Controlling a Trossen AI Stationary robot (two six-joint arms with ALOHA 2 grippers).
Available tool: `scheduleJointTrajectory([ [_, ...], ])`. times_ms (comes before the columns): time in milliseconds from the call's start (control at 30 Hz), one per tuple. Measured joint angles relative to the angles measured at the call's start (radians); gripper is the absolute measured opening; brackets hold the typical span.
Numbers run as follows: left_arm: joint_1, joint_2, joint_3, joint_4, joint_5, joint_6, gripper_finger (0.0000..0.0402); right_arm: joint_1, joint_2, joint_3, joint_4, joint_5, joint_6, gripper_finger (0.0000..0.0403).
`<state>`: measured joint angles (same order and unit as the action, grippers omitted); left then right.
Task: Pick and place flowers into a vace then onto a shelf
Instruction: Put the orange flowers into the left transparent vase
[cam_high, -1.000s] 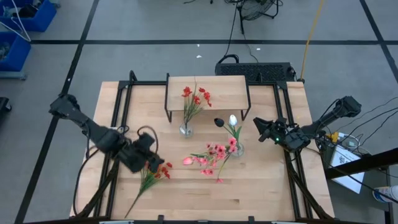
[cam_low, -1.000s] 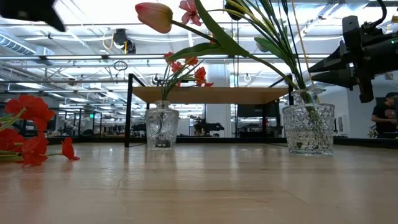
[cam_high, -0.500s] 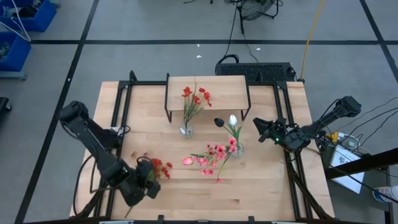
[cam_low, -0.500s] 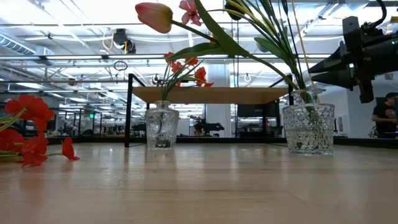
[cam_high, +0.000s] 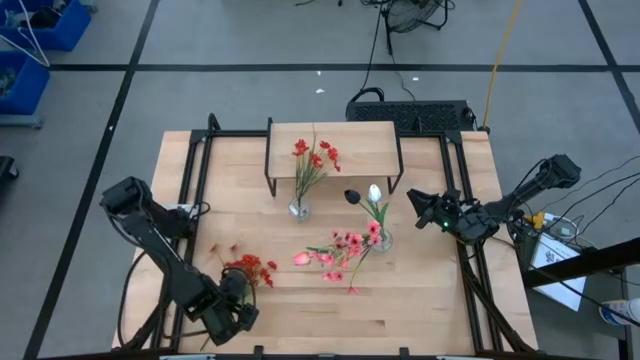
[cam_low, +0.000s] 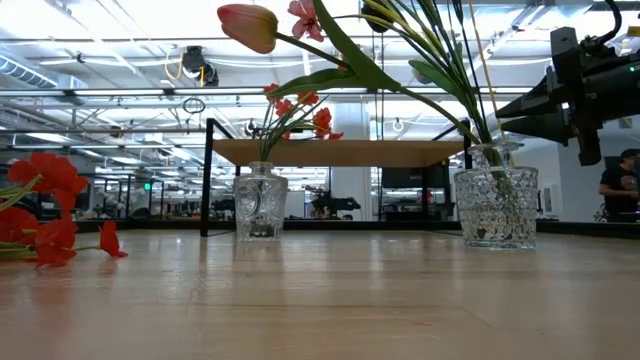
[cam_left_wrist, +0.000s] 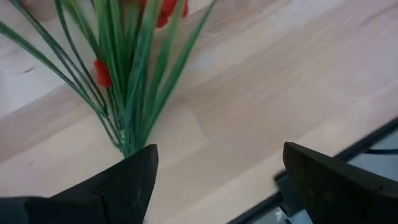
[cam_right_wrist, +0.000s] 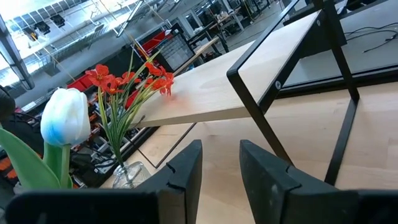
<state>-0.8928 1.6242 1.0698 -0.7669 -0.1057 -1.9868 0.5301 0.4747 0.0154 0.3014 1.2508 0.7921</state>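
Pale matt wood shelf (cam_high: 333, 141); faceted glass vases (cam_low: 496, 208).

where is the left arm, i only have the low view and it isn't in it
observer: the left gripper is at the table's near left corner, over the stem ends of the loose red spray.
operator: fingers open or shut
observer: open in the left wrist view; the green stems end right by one finger, and nothing is gripped.
operator: is either vase on the shelf
observer: no. from above, the red-flower vase and the tulip vase both stand on the table in front of the shelf.
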Motion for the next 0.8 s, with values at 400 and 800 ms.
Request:
scheduleJointTrajectory([
  [400,0.005,0.065,0.0,-0.077,0.01,-0.006,0.0351,0.0,0.0,0.0,0.0,0.001,0.0,0.01],
  [800,0.031,0.148,-0.006,-0.088,0.059,0.055,0.0351,0.0,0.0,0.0,0.0,0.001,0.0,0.01],
])
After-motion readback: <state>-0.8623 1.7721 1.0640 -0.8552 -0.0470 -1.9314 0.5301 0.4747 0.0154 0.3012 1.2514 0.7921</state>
